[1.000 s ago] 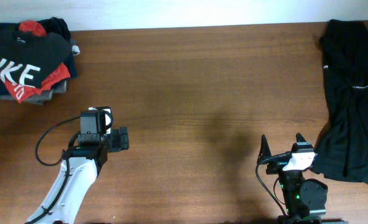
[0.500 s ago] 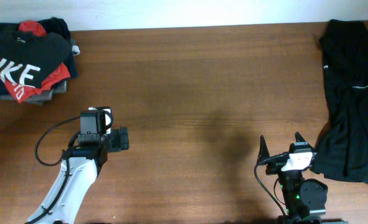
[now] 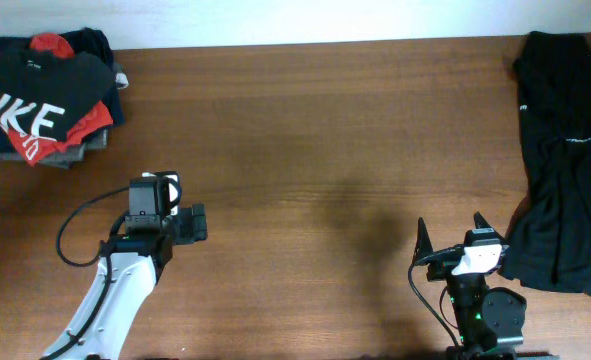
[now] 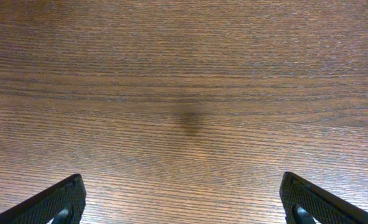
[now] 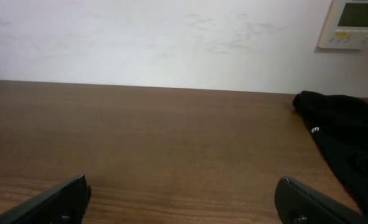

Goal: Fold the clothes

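A stack of folded clothes (image 3: 45,105) sits at the far left corner: a black shirt with white NIKE lettering on top, a red one and grey ones under it. A loose black garment (image 3: 565,160) lies crumpled along the right edge; it also shows in the right wrist view (image 5: 349,137). My left gripper (image 3: 197,222) is open and empty over bare wood (image 4: 184,199). My right gripper (image 3: 453,232) is open and empty near the front edge (image 5: 184,199), just left of the black garment.
The brown wooden table (image 3: 325,130) spans the view. A white wall (image 5: 159,37) with a wall controller (image 5: 355,22) stands behind it. A black cable (image 3: 70,225) loops beside the left arm.
Nothing has moved.
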### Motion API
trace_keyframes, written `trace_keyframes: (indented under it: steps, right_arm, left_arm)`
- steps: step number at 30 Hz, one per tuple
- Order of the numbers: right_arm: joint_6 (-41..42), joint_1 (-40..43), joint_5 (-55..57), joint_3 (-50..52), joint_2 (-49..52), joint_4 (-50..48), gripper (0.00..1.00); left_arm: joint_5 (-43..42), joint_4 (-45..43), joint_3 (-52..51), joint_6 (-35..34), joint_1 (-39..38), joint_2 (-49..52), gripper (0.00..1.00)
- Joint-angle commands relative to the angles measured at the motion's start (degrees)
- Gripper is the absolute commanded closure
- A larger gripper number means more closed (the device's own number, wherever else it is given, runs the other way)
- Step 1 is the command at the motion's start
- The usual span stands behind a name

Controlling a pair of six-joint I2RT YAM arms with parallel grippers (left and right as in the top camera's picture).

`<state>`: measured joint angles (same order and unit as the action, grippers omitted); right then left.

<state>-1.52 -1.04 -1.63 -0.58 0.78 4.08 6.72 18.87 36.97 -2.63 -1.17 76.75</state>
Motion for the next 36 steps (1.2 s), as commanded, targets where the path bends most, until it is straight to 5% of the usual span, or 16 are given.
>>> trace_keyframes:
  steps: [1, 18, 24, 32, 36]
  right_arm:
    - [-0.2, 0.2, -1.2, 0.3, -0.6, 0.2, 0.01]
    - [-0.2, 0.2, -1.2, 0.3, -0.6, 0.2, 0.01]
    - [-0.2, 0.2, -1.2, 0.3, -0.6, 0.2, 0.01]
    - [-0.2, 0.2, -1.2, 0.3, -0.6, 0.2, 0.01]
    - [-0.2, 0.2, -1.2, 0.3, -0.6, 0.2, 0.01]
  left_arm:
    - [0.6, -0.1, 0.1, -0.3, -0.1, 0.2, 0.01]
    - [2.1, 0.9, 0.0, 0.9, -0.2, -3.6, 0.01]
    - [-1.7, -2.9, -5.0, 1.0, -0.2, -14.0, 0.01]
    - [-7.3, -34.7, -34.9, 1.0, -0.3, -42.4, 0.01]
    - [-7.4, -29.7, -36.1, 1.0, -0.5, -51.2, 0.01]
